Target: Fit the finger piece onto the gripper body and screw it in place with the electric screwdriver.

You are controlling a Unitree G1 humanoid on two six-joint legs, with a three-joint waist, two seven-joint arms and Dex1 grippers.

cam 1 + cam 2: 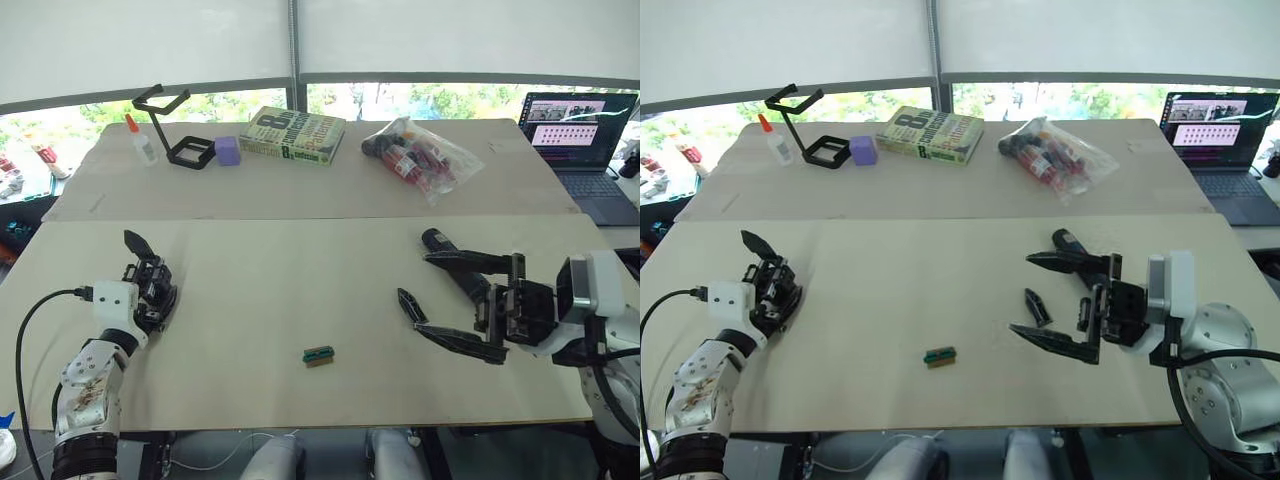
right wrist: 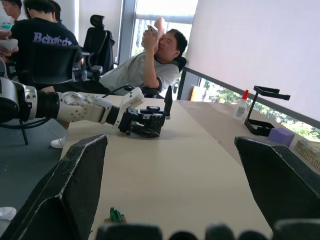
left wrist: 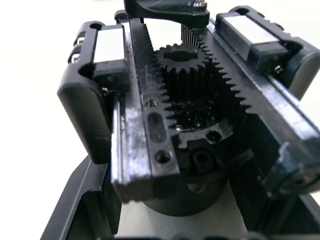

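The gripper body [image 1: 152,283] stands on the near table's left side, with its black pointed finger sticking up. My left gripper [image 1: 140,300] is closing on it, and the left wrist view shows its gear and toothed racks [image 3: 187,95] close up. On the right my right gripper [image 1: 422,293] is open, with nothing held. The finger piece [image 1: 411,305] lies flat on the table at its fingertips. The electric screwdriver [image 1: 440,248] lies partly under the upper finger [image 1: 470,262]. In the right wrist view the gripper body [image 2: 147,120] shows across the table.
A small green-and-brown block [image 1: 318,355] lies near the front edge. The far table holds a glue bottle [image 1: 143,143], a black stand [image 1: 185,150], a purple block [image 1: 228,150], a book [image 1: 295,135], a plastic bag [image 1: 425,155] and a laptop [image 1: 585,140]. People [image 2: 145,65] sit beyond the left side.
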